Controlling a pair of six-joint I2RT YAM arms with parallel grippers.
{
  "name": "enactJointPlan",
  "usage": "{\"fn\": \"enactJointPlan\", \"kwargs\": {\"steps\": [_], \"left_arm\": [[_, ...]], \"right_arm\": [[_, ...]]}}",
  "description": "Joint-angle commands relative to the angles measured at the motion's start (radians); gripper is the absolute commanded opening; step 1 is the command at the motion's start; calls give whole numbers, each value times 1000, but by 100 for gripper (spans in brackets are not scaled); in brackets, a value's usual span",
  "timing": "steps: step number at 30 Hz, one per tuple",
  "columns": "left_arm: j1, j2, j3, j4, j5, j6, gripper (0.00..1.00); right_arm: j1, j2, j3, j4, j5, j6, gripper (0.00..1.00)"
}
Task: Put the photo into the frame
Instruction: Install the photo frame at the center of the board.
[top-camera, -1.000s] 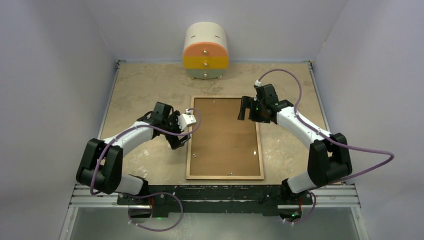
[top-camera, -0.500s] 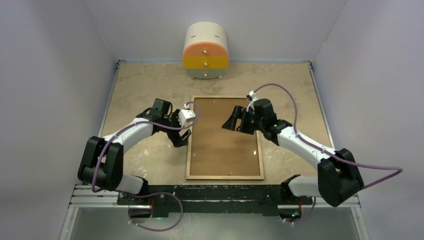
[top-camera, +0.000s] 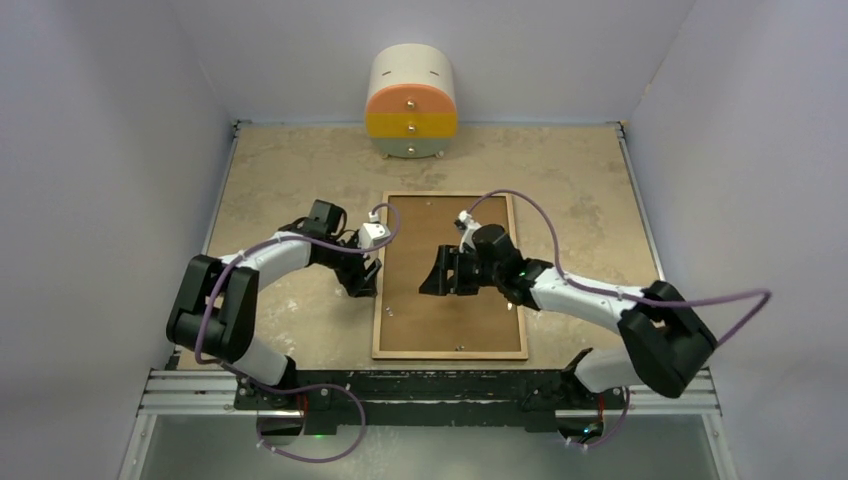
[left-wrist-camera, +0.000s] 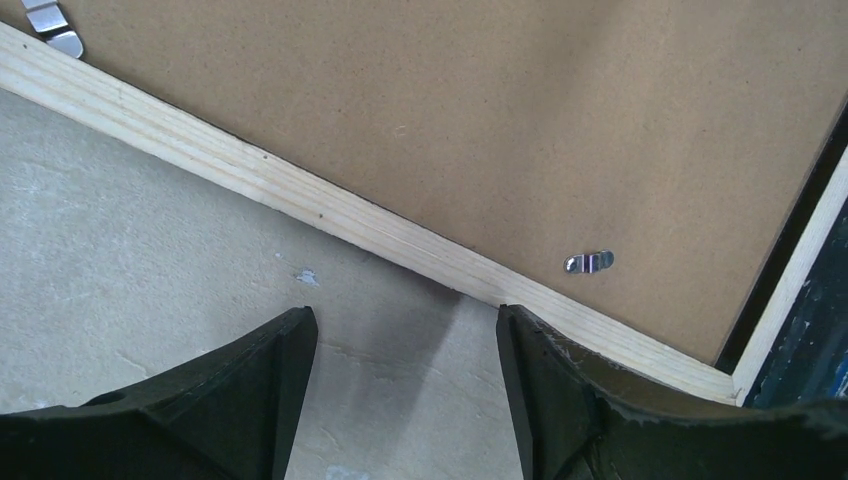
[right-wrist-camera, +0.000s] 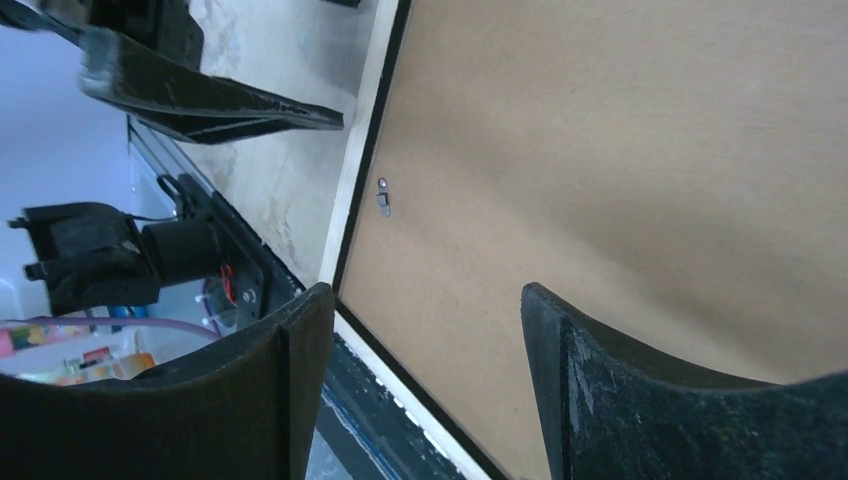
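The frame (top-camera: 450, 353) lies face down in the middle of the table, its light wood back up, with the plain brown backing board (top-camera: 455, 315) seated in it. The photo is not in view. My left gripper (top-camera: 364, 282) is open and empty, low over the table just outside the frame's left rail (left-wrist-camera: 350, 215). My right gripper (top-camera: 432, 276) is open and empty, above the board's middle and pointing left. In the right wrist view the board (right-wrist-camera: 600, 150) fills only the right part of the picture behind my right gripper (right-wrist-camera: 420, 300). My left gripper (left-wrist-camera: 405, 325) has only bare table between its fingers.
Small metal turn clips (left-wrist-camera: 587, 262) sit on the board near the rails, one also in the right wrist view (right-wrist-camera: 382, 197). A round drawer cabinet (top-camera: 411, 105) in white, orange and yellow stands at the back centre. Walls close in on both sides.
My right arm has swung left and nearer, from the frame's upper right rail to over the board's middle. My left gripper has shifted slightly down along the left rail.
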Motion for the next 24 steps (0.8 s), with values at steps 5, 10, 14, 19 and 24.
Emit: {"fn": "enactJointPlan", "kwargs": {"steps": [5, 10, 14, 19, 24], "left_arm": [[11, 45, 52, 16, 78, -38, 67], [11, 56, 56, 8, 81, -37, 63], [11, 63, 56, 1, 76, -33, 63], [11, 67, 57, -2, 69, -33, 62], [11, 65, 57, -1, 68, -32, 61]], "right_arm": [[158, 228, 83, 250, 28, -4, 68], [202, 325, 108, 339, 26, 22, 64], [230, 368, 117, 368, 33, 26, 62], [237, 397, 113, 409, 32, 36, 61], [251, 432, 128, 428, 8, 43, 57]]}}
